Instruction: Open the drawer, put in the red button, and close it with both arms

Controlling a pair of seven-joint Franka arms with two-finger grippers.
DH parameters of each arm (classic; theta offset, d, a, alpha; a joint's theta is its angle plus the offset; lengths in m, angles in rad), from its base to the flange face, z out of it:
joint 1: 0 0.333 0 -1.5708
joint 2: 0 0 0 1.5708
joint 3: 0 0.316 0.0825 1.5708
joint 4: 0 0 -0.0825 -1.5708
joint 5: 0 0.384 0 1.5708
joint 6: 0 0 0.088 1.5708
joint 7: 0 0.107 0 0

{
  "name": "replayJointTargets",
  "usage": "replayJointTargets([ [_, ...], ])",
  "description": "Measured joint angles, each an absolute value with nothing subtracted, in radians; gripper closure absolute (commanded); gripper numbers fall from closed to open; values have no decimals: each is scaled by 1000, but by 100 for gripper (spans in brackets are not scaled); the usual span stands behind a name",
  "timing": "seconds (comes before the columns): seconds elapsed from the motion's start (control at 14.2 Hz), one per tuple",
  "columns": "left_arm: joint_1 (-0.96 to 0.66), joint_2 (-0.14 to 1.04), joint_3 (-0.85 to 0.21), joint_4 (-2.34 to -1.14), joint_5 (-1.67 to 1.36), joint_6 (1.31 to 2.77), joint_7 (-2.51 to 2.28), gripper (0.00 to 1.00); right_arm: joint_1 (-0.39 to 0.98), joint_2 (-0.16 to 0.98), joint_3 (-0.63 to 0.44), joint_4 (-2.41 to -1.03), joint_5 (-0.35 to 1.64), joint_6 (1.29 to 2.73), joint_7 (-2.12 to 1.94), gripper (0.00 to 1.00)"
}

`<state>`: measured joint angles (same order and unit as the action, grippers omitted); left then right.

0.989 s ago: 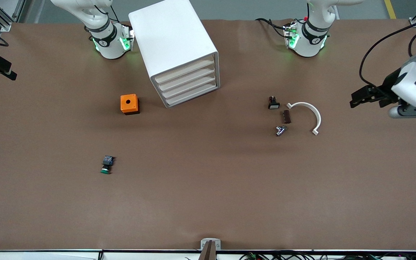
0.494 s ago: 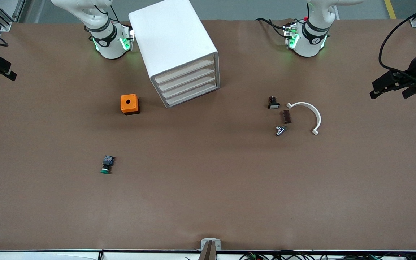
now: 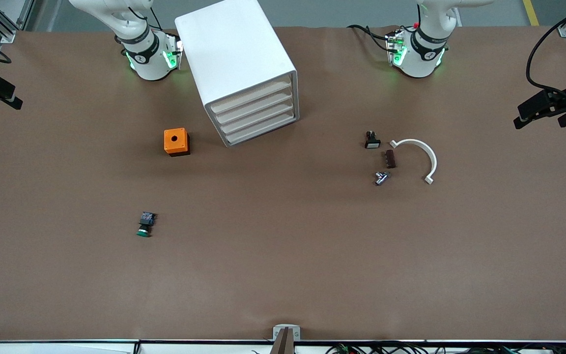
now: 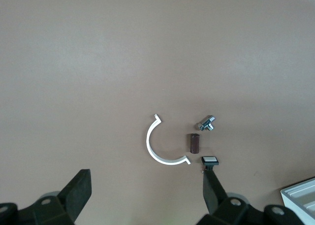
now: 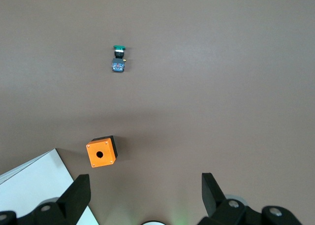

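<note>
No red button shows in any view. The white drawer cabinet stands between the arm bases with all its drawers shut; its corner shows in the right wrist view. My left gripper is open and empty, up over the table edge at the left arm's end; its wrist view looks down on small parts. My right gripper is open and empty, high over the table near its own base, and it is at the left edge of the front view. A green-capped button lies nearer the front camera.
An orange box with a hole sits beside the cabinet. A white arc, a brown block, a metal fitting and a white-capped black switch lie together toward the left arm's end.
My left gripper has drawn away from the small parts toward the left arm's end of the table, now partly out of the front view. Nothing on the table has moved.
</note>
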<state>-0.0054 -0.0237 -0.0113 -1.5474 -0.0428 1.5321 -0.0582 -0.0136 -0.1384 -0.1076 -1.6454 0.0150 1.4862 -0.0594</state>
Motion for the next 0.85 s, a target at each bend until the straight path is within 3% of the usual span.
replayJointTargets([
  [0.85,-5,-17,-16,-1547,-43,1529,-20,0,-14,-138,-108,-1646,15,1486,-59,0],
])
